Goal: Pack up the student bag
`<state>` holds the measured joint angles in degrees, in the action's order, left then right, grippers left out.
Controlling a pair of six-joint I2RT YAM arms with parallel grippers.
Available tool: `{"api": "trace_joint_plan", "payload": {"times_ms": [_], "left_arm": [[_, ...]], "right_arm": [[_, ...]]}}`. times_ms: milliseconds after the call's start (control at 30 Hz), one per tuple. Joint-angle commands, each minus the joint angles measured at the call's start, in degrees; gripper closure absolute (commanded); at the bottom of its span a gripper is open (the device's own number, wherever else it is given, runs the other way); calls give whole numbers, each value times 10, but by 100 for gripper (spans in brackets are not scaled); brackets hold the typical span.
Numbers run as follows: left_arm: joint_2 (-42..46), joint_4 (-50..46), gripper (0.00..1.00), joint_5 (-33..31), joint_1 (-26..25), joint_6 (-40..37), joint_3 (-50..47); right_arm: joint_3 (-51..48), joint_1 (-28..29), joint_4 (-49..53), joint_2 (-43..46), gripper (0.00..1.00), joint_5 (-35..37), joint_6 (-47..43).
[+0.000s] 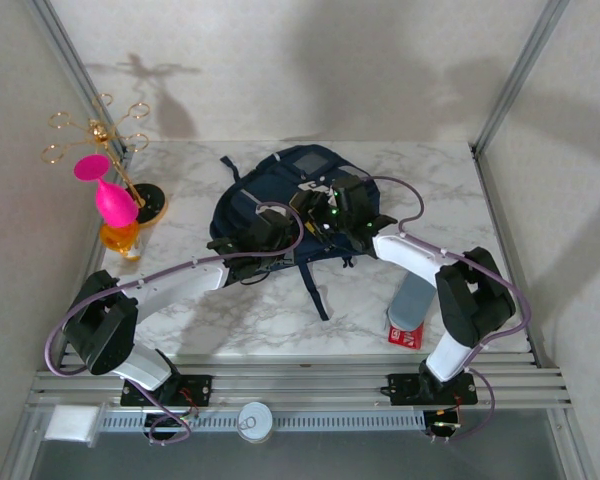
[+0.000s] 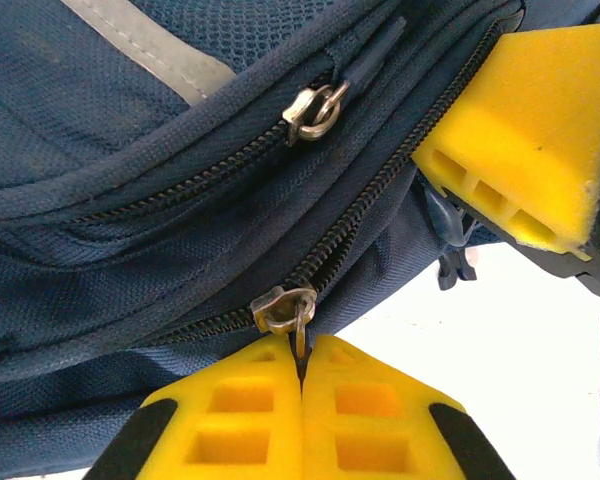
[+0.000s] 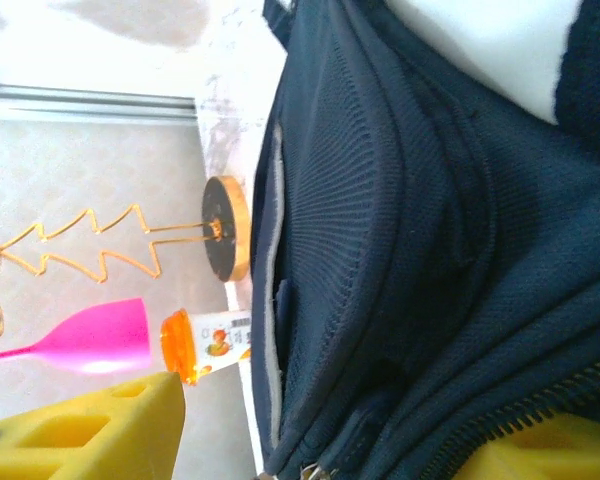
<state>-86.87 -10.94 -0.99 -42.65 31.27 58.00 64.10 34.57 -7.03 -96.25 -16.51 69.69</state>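
The navy student bag (image 1: 280, 190) lies in the middle of the marble table. In the left wrist view, my left gripper (image 2: 302, 365) is shut on the metal zipper pull (image 2: 300, 318) of the lower zipper, with the slider (image 2: 280, 305) just above the yellow fingertips. A second slider (image 2: 315, 108) sits on the upper zipper, below the light stripe (image 2: 150, 45). My right gripper (image 3: 330, 450) is open over the bag fabric (image 3: 410, 230). Its left finger (image 3: 90, 425) stands clear of the bag, and one yellow finger (image 2: 525, 130) rests beside the lower zipper.
A pink glass (image 1: 110, 195), an orange-capped bottle (image 1: 120, 238) and a gold wire stand (image 1: 100, 135) crowd the table's left edge. A grey cylinder (image 1: 415, 295) and a red box (image 1: 405, 333) sit near my right arm. A dark strap (image 1: 315, 290) trails toward the front.
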Motion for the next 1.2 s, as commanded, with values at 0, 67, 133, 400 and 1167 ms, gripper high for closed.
{"api": "trace_joint_plan", "payload": {"times_ms": [0,67,133,400,1167], "left_arm": [[10,23,100,21,-5,-2,-1],[12,26,100,15,-5,0,-3],[13,24,100,8,-4,2,-3],[44,-2,100,-47,0,11,-11],[132,-57,100,10,73,10,-94]], "right_arm": [[40,9,17,-18,38,30,-7],[30,13,-1,-32,39,44,5],[17,15,-31,-46,47,45,16],[72,33,-23,-83,95,29,-62],[151,-160,102,-44,100,-279,-285]]}}
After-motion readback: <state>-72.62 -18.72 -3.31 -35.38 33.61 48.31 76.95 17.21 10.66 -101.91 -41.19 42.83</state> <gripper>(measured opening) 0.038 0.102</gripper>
